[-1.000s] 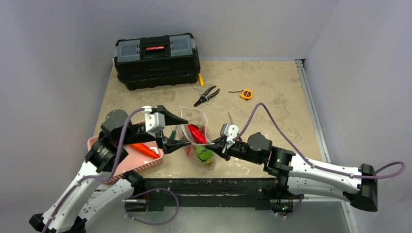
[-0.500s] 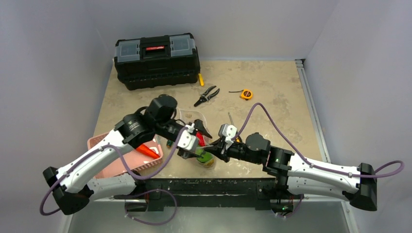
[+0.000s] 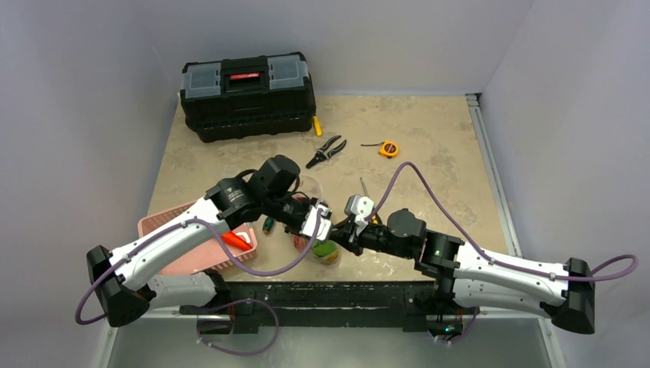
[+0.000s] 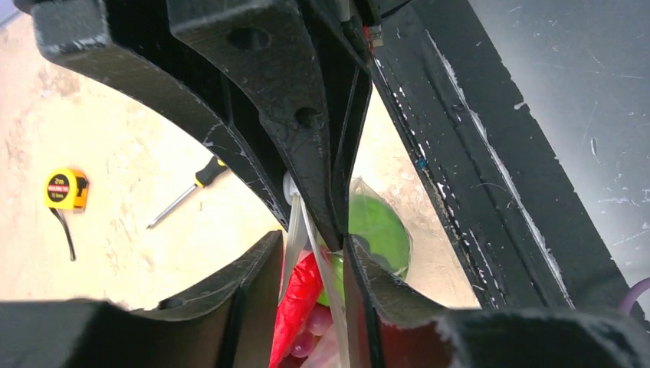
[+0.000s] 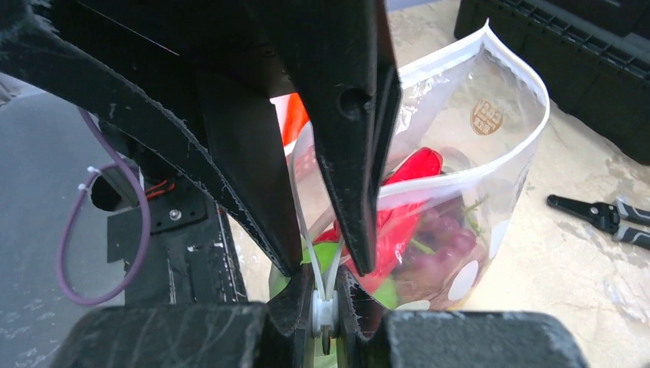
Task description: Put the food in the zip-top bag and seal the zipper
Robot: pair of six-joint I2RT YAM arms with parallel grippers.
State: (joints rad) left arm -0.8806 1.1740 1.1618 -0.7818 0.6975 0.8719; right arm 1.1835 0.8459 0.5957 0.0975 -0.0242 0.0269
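From above, a beige stone-patterned table (image 3: pixel 429 138) sits boxed in by pale grey walls, with a black toolbox (image 3: pixel 247 94) at its far left. The zip-top bag (image 3: pixel 310 186) stands nearer the arms than the toolbox. The left gripper (image 3: pixel 326 226) and right gripper (image 3: pixel 345 228) meet at its mouth. Pliers (image 3: pixel 326 151) and a tape measure (image 3: pixel 389 149) lie just right of the toolbox.

At the left wrist, the gripper's jaws stand slightly apart, straddling the bag's edge above a red chili (image 4: pixel 295 307) and a green pepper (image 4: pixel 379 230).

At the right wrist, the jaws are pinched tight on the zipper (image 5: pixel 529 84), whose loop bows open toward the toolbox.
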